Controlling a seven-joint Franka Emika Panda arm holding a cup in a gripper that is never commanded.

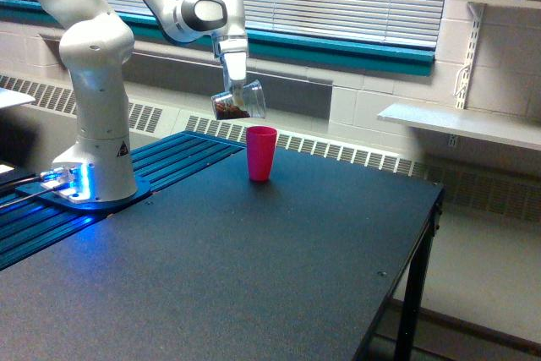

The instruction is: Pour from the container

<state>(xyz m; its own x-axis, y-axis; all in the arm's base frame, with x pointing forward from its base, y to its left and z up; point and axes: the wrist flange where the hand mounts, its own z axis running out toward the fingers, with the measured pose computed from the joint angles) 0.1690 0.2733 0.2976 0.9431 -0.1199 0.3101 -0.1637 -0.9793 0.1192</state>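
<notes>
Exterior view. The end effector grasps the clear container, its fingers closed on the wall. The container hangs in the air, tipped on its side with its mouth toward the exterior view's right; brown granular bits lie against its lower wall. It sits at about 11 o'clock from the pink cup, above and apart from it. The pink cup stands upright on the dark bench. The white arm base stands at 9 o'clock from the pink cup.
</notes>
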